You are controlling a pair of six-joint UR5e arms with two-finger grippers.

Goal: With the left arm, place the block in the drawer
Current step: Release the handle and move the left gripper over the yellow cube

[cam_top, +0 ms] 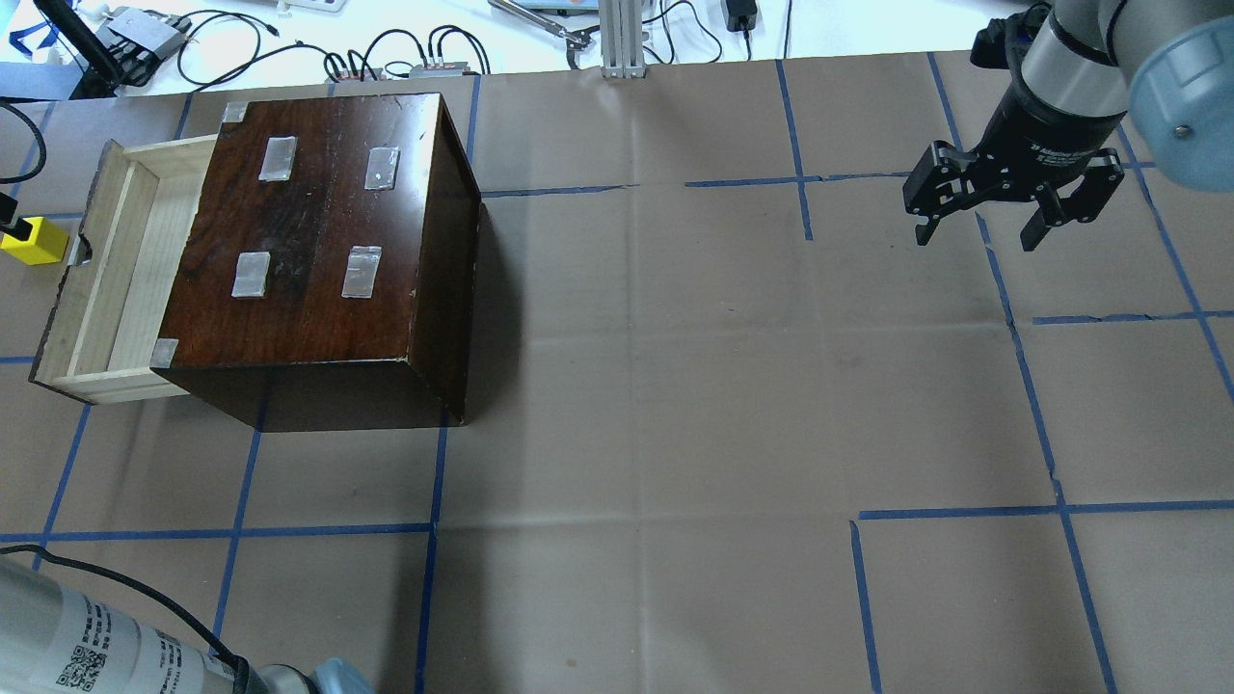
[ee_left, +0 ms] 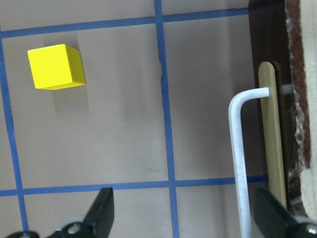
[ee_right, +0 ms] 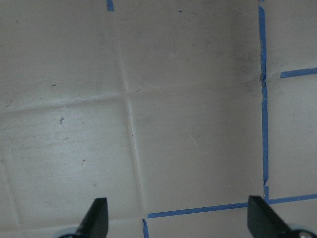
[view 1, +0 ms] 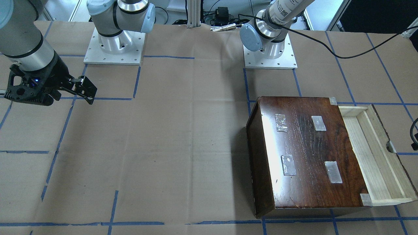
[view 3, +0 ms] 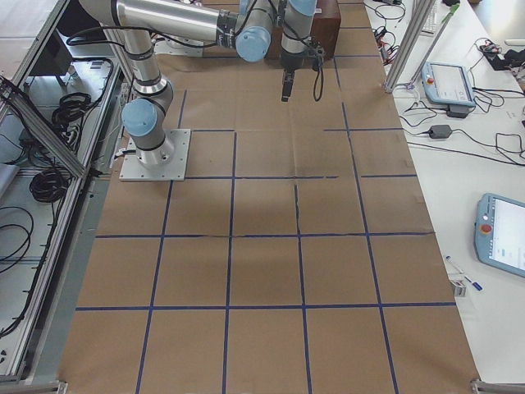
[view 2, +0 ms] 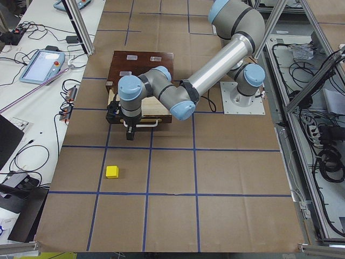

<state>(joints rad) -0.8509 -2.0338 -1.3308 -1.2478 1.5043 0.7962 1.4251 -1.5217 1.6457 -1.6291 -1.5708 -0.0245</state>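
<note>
The yellow block [ee_left: 55,66] lies on the brown paper, beyond my left fingers and to the left in the left wrist view. It also shows at the left edge of the overhead view [cam_top: 34,241] and in the exterior left view [view 2: 112,171]. The pale wood drawer [cam_top: 96,280] is pulled out of the dark box [cam_top: 318,231] and holds nothing. My left gripper [ee_left: 185,213] is open and empty. It hangs just outside the drawer's front board, beside a white handle [ee_left: 237,148]. My right gripper [cam_top: 974,231] is open and empty, far from the box.
Blue tape lines cross the brown paper table cover [cam_top: 675,386]. The dark box has several clear tape patches on its top [view 1: 289,164]. Cables and small devices [cam_top: 415,58] lie beyond the table's far edge. Both arm bases [view 1: 114,45] stand on the robot's side.
</note>
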